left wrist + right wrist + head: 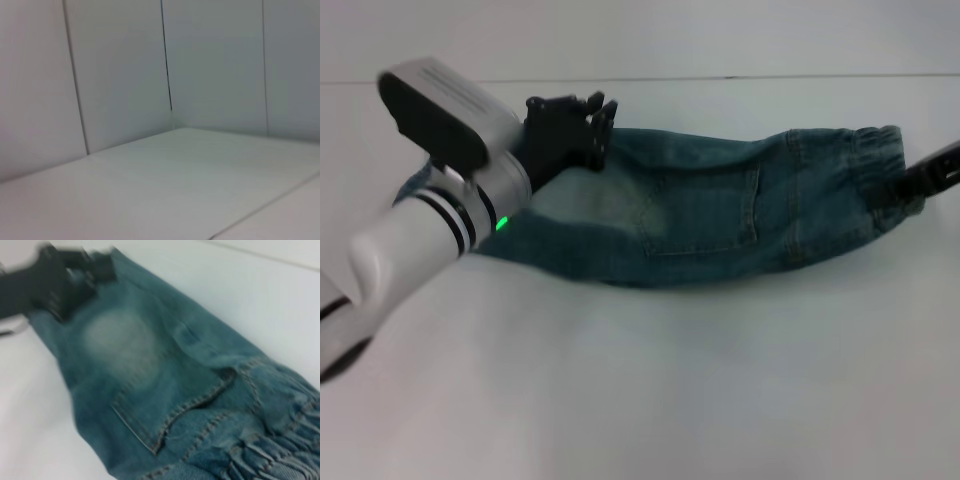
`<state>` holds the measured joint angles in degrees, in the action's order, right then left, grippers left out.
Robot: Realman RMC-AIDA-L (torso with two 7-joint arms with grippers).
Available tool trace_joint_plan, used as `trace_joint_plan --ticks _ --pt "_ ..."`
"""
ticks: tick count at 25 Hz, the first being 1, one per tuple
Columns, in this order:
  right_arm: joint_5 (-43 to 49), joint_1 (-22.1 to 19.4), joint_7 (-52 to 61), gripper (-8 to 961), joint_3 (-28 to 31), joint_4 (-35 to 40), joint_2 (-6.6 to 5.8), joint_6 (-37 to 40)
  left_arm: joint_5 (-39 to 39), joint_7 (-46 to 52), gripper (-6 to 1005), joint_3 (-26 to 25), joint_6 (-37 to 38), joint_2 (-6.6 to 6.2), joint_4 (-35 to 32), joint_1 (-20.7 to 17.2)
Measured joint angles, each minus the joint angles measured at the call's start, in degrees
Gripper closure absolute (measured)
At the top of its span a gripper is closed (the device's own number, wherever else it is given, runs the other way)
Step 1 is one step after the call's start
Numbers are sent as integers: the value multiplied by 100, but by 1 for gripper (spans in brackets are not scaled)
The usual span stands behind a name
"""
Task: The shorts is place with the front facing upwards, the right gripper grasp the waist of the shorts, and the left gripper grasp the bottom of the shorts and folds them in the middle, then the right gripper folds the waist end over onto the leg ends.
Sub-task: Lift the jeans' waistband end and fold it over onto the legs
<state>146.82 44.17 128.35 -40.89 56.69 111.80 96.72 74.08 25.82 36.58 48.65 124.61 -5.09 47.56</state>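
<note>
The blue denim shorts (720,210) lie folded lengthwise across the white table, a patch pocket facing up. The elastic waist (875,170) is at the right and the leg ends are at the left. My left gripper (598,125) is over the far long edge of the shorts, above the cloth. The right wrist view shows the shorts (150,370), the gathered waist (270,450) close to the camera and the left gripper (75,275) at the far end. My right gripper (930,175) reaches in from the right edge onto the waist. The left wrist view shows only table and wall.
The white table (640,390) stretches wide in front of the shorts. Pale wall panels (120,70) stand behind the table's back edge. My left forearm (430,220) crosses over the left end of the shorts.
</note>
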Motion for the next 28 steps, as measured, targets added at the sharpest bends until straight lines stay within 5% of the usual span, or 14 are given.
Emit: trace_joint_plan --ticks 5,8,12,21,28 --pt "-500 19 17 861 327 489 -66 614 -354 -2773 830 -470 -37 2 785 31" --pt "-642 56 69 861 447 773 -102 846 -291 -3368 927 -567 -50 2 1054 33" --pt "-840 133 197 861 458 817 -217 948 -1 -3544 1004 -568 1 2 1381 58" --pt "-1460 297 447 862 436 815 -474 1143 431 -3544 998 -682 30 1 2030 266" --pt "-1474 548 466 863 393 840 -481 1247 1701 -3555 998 -1705 -14 2 2602 384"
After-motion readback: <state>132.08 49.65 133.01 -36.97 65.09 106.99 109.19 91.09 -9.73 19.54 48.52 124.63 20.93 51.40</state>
